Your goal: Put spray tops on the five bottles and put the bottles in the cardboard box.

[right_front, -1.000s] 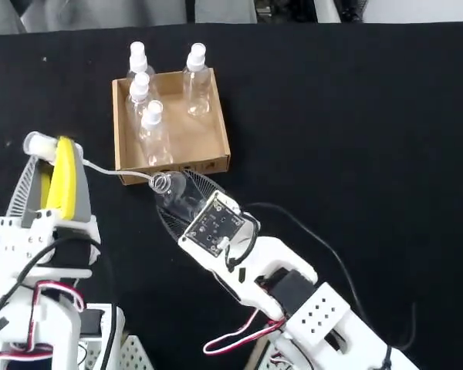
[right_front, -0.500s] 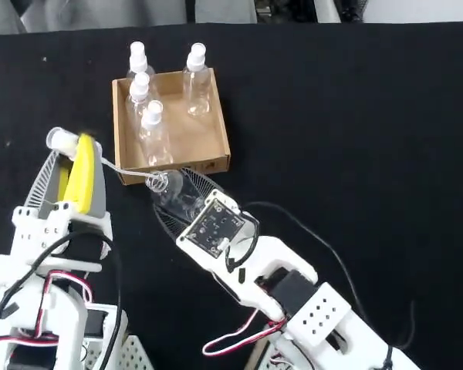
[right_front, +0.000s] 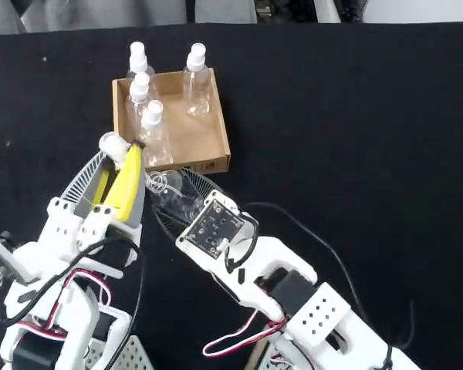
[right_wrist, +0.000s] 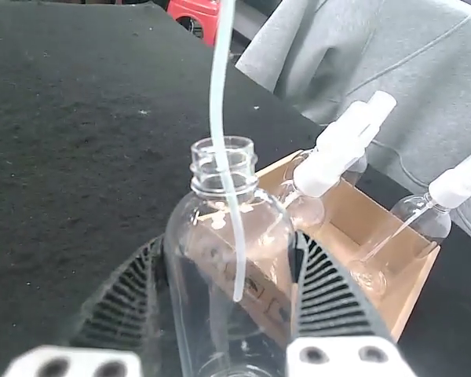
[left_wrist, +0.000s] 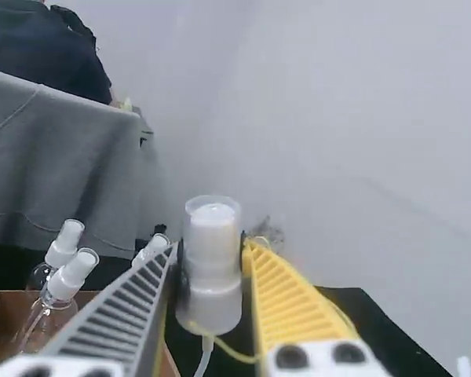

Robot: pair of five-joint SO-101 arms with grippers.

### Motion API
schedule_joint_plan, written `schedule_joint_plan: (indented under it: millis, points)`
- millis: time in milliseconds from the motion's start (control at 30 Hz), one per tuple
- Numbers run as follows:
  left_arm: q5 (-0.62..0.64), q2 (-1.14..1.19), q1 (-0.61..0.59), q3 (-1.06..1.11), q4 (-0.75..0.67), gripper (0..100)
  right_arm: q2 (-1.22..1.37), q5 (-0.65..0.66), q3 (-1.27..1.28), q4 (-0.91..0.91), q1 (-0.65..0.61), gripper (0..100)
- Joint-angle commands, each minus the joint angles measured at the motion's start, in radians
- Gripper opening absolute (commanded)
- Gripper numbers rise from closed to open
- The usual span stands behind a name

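My left gripper [right_front: 119, 153] [left_wrist: 210, 255] is shut on a white spray top [right_front: 110, 143] [left_wrist: 212, 263], held just left of the cardboard box's front corner. The top's thin dip tube [right_wrist: 220, 118] runs down through the open neck into a clear bottle [right_front: 179, 199] [right_wrist: 228, 236]. My right gripper [right_front: 177, 193] [right_wrist: 228, 263] is shut on that bottle, tilted, right in front of the cardboard box [right_front: 216, 131] [right_wrist: 377, 228]. Several clear bottles with white spray tops [right_front: 153, 127] [right_wrist: 341, 145] stand in the box.
The black table [right_front: 355, 116] spreads wide to the right of the box. The two arms sit close together in front of the box. Grey cloth [right_wrist: 392, 47] hangs behind the table's far edge.
My left arm has swung right, toward the box and the held bottle, carrying the spray top. The right arm and its bottle have stayed put.
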Motion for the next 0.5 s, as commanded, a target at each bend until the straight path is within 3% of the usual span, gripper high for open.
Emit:
schedule_joint_plan:
  millis: [0, 133, 467]
  points:
    - [-0.009, 0.015, 0.019, -0.013, -0.02, 5, -0.044, 0.002, -0.07, -0.032, -0.011, 8.5]
    - [-0.009, 0.015, 0.013, -0.013, -0.011, 15, -0.044, 0.002, -0.068, -0.032, -0.011, 8.5]
    - [-0.009, 0.008, 0.012, 0.002, -0.012, 16, -0.044, 0.002, -0.067, -0.031, -0.011, 8.5]
